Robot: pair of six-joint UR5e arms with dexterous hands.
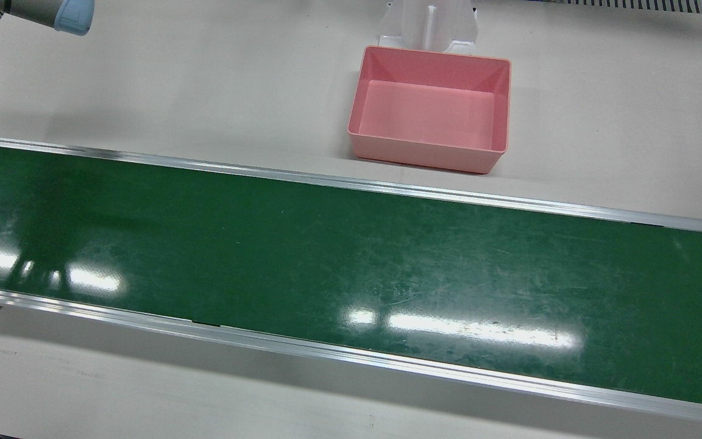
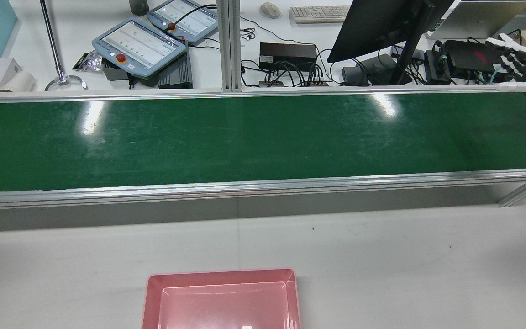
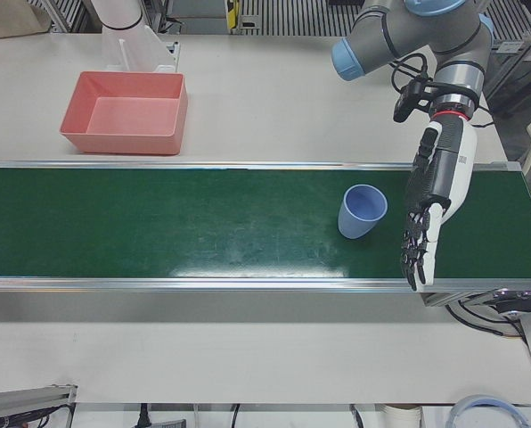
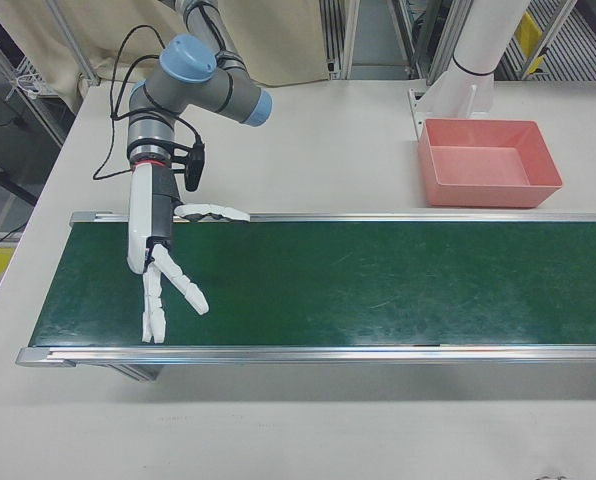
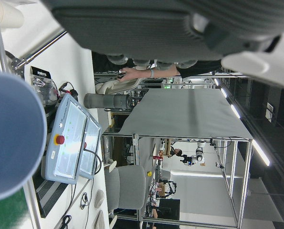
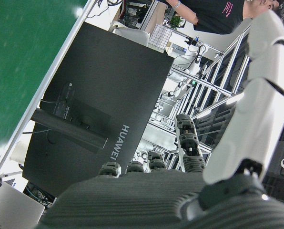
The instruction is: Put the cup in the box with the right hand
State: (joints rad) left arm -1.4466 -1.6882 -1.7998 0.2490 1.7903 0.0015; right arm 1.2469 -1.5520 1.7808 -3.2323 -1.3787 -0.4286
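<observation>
The cup (image 3: pixel 363 211) stands upright on the green belt (image 3: pixel 176 223) at the left arm's end, mouth up, so its long axis is vertical. The left robot hand (image 3: pixel 430 209) hangs just beside it at 3 o'clock in the left-front view, fingers extended, holding nothing. The right robot hand (image 4: pixel 163 270), fingers spread and empty, hangs over the opposite end of the belt, well apart from the cup. The pink box (image 1: pixel 430 110) sits empty on the desk (image 1: pixel 205 79), between the arms. The left robot hand is nearer; the right must wait for the cup or reach.
</observation>
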